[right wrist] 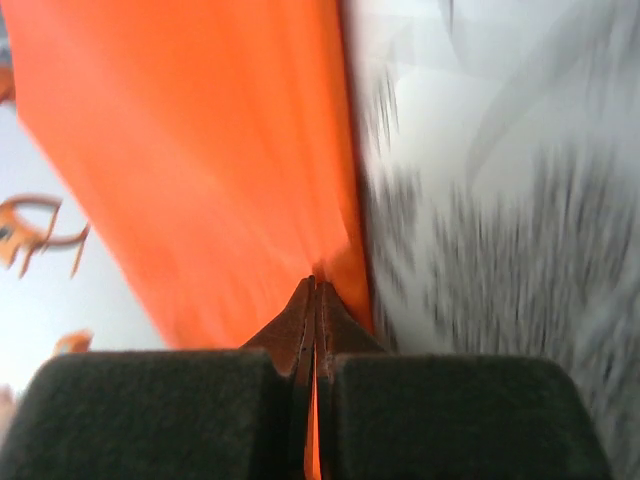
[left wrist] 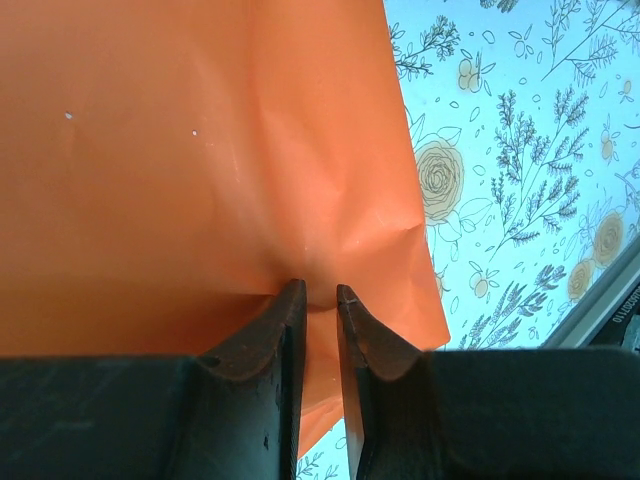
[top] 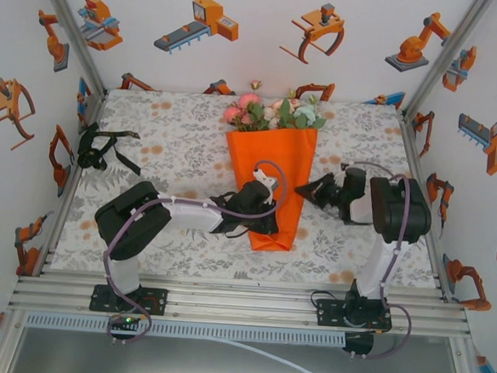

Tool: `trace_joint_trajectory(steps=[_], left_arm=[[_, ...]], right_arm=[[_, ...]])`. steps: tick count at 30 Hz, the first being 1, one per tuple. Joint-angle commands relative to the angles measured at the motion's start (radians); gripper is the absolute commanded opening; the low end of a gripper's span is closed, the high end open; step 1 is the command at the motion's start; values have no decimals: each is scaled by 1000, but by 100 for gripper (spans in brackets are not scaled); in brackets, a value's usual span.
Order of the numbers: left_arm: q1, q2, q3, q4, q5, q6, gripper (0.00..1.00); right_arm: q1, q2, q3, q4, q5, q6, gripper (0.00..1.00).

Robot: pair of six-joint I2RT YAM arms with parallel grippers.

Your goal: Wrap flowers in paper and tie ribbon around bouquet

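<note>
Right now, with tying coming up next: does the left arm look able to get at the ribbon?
Probably, but not at once. The ribbon lies off to the left with nothing between it and the arm, yet the left tool seems pinched on the paper and would have to let go first.

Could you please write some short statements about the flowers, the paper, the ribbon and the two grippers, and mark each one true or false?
1. The flowers stick out of the far, wide end of the paper. True.
2. The ribbon is tied around the paper. False: it lies loose on the table at the left, apart from the paper.
3. The right gripper is wide open above the flowers. False: its jaws are shut, at the paper's right edge.
4. The left gripper is at the narrow near part of the paper, with a fold of paper between its fingers. True.
</note>
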Motion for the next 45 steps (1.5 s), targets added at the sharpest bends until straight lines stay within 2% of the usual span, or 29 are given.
trace_joint_trajectory(steps=[1,5,11,19,23,25,29,33,36,40,45], left_arm=[[-1,12,-22,-97,-14,29,24],[-1,16,-21,-97,-11,29,24],[-1,18,-22,-93,-6,30,24],[-7,-5,-51,-56,40,56,24],[-17,-32,-68,-31,55,83,32],[-17,-44,-68,-30,49,86,33],[-19,-56,-57,-23,38,91,35],[-20,-63,-57,-15,23,87,35],[-20,-74,-64,-13,2,80,35],[-21,-80,-64,-17,-16,71,35],[-23,-70,-59,-11,-12,64,34]], right_arm=[[-4,-3,68,-180,211,-120,0],[-2,-31,83,-211,229,-128,0],[-2,33,199,-253,194,-150,0],[-38,171,528,-422,195,-188,0],[-47,87,622,-549,173,-257,0],[-48,-24,559,-562,166,-279,0],[-25,-312,285,-565,141,-313,3],[65,-588,19,-679,166,-358,3],[145,-758,-161,-717,162,-329,0],[247,-889,-280,-806,168,-320,0],[335,-935,-331,-762,170,-273,0]])
